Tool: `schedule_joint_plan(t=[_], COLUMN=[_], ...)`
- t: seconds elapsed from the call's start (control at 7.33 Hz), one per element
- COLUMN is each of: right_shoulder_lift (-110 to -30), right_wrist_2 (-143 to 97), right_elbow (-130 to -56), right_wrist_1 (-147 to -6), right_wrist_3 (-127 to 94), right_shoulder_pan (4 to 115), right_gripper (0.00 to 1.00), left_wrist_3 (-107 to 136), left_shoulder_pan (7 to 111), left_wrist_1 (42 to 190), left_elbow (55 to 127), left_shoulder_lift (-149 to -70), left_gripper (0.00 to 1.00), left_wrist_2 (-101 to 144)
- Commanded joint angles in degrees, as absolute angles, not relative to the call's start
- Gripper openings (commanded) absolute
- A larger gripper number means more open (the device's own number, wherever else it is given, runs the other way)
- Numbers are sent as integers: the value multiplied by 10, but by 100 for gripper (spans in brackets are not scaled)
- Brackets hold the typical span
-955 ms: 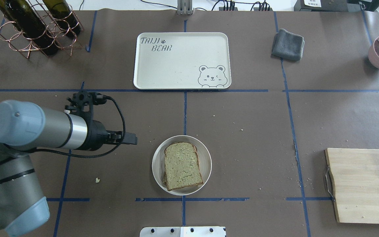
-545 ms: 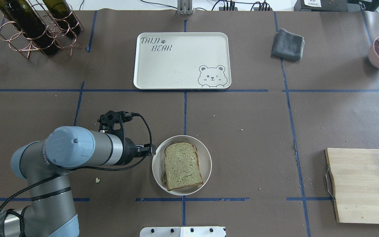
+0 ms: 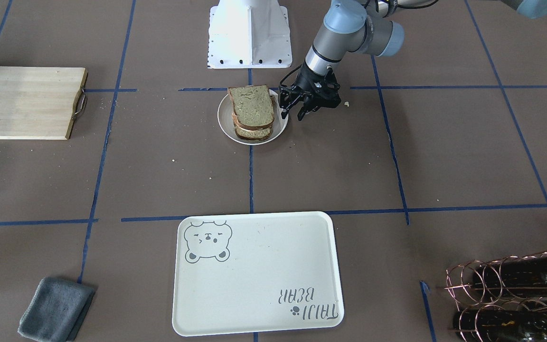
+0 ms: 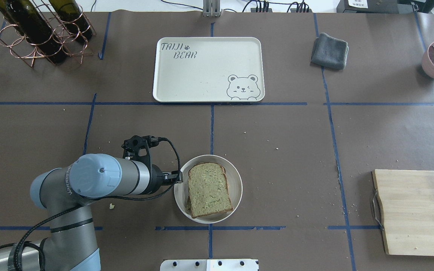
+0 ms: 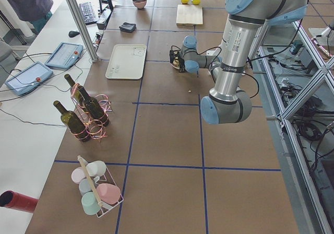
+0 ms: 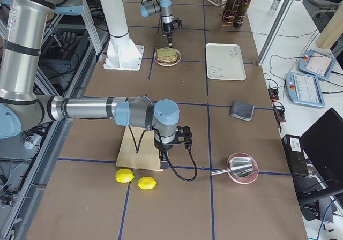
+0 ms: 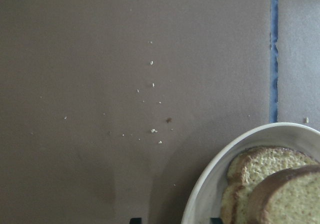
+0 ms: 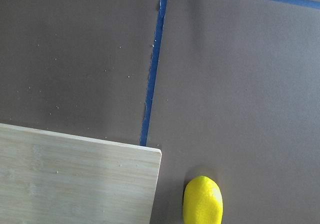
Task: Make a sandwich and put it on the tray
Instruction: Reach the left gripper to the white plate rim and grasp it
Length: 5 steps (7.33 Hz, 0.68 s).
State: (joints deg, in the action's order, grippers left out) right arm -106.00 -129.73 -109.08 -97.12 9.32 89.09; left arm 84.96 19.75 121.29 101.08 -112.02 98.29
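left tool [image 3: 291, 113] open astride the plate [image 3: 254, 141] rim beside the sandwich [image 3: 252, 107], holding nothing; right tool [image 6: 164, 162] empty above the cutting board, open or closed unreadable.

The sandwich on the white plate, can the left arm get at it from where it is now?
Probably yes. The left claw hangs open at the rim of the plate, right beside the sandwich, with nothing between them but that low rim.

Looks like a robotics lab: brown paper-covered worktop [image 4: 277, 180] gridded with blue tape strips [image 4: 277, 103], silver aluminium frame posts [image 5: 79, 20] at its far edge, grey touchscreen teach pendants [image 5: 63, 55] beyond.
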Motion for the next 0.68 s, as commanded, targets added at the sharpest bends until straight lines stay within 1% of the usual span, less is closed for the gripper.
schedule_joint_plan(t=[0.0,0.27,0.55], right_shoulder_lift=[-1060,-1059,-1058], right_wrist_2=[-1297,-1296,-1296], right_elbow=[-1091,-1085,-1085], right_wrist_1=[-971,-971,-971], right_wrist_3=[93,92,92], right_shoulder_pan=[891,890,891], right_gripper=[100,100,100], left_wrist_3=[850,850,849], left_shoulder_pan=[196,185,184], left_wrist_1=[1223,1223,1223], left_elbow=[1003,1003,1003], left_shoulder_lift=[-1121,-1125,-1125], left_gripper=[44,28,26], left_wrist_2=[983,983,983])
